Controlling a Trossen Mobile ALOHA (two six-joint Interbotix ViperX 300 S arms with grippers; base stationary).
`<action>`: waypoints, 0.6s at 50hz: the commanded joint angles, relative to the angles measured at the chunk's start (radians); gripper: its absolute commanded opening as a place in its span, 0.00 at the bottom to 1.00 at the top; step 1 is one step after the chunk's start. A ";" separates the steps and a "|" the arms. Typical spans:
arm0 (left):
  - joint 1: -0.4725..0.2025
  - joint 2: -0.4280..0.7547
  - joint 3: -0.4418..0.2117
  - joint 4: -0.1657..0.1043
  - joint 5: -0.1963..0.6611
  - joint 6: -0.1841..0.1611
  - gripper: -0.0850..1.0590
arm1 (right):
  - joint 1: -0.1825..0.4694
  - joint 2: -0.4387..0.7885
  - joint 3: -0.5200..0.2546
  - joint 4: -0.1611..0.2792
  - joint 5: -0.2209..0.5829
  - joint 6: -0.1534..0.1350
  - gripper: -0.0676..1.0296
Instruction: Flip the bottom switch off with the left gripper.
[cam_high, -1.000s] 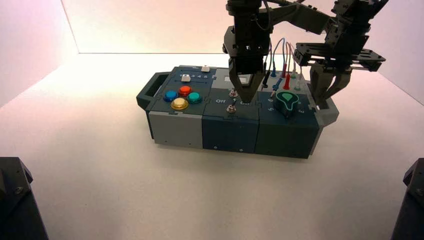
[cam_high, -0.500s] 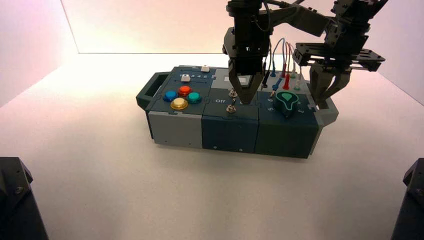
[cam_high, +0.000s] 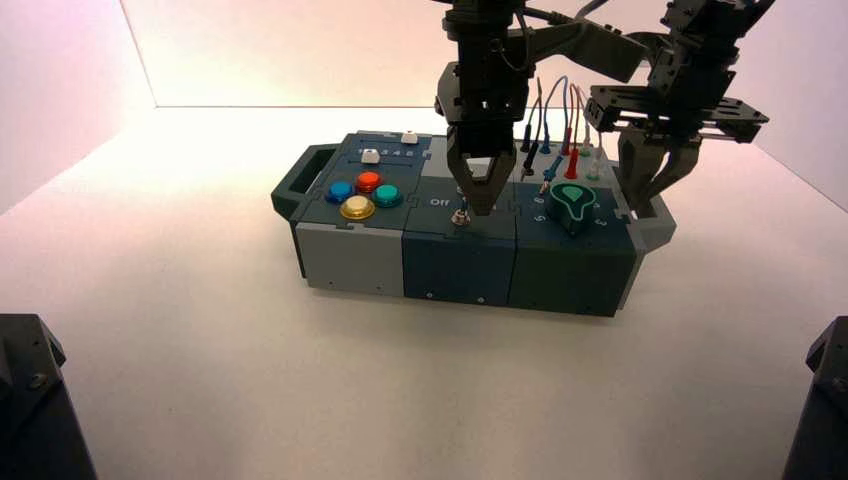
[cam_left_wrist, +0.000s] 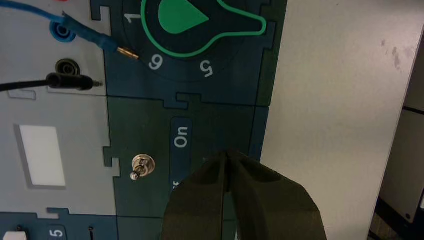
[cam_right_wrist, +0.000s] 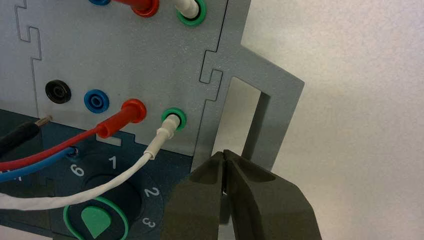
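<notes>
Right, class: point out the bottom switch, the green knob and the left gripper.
Bottom switch (cam_high: 461, 216): high view, on its silver lever.
Green knob (cam_high: 572, 203): high view, on its top face.
Left gripper (cam_high: 477, 207): high view, at the tips of its fingers, just right of the switch.

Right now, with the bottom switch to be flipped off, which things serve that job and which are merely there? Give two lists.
Job: left gripper, closed tips beside the bottom switch.

Merely there: right gripper over the box's right end, green knob, coloured buttons, other toggle.
</notes>
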 joint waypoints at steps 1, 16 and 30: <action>0.035 -0.037 0.011 0.015 0.029 0.005 0.05 | 0.008 0.121 0.009 -0.009 -0.051 -0.018 0.04; 0.097 -0.089 0.035 0.021 0.040 -0.002 0.05 | 0.008 0.123 0.006 -0.009 -0.054 -0.018 0.04; 0.097 -0.183 0.034 0.015 0.112 -0.020 0.05 | 0.009 0.117 0.012 -0.009 -0.049 -0.018 0.04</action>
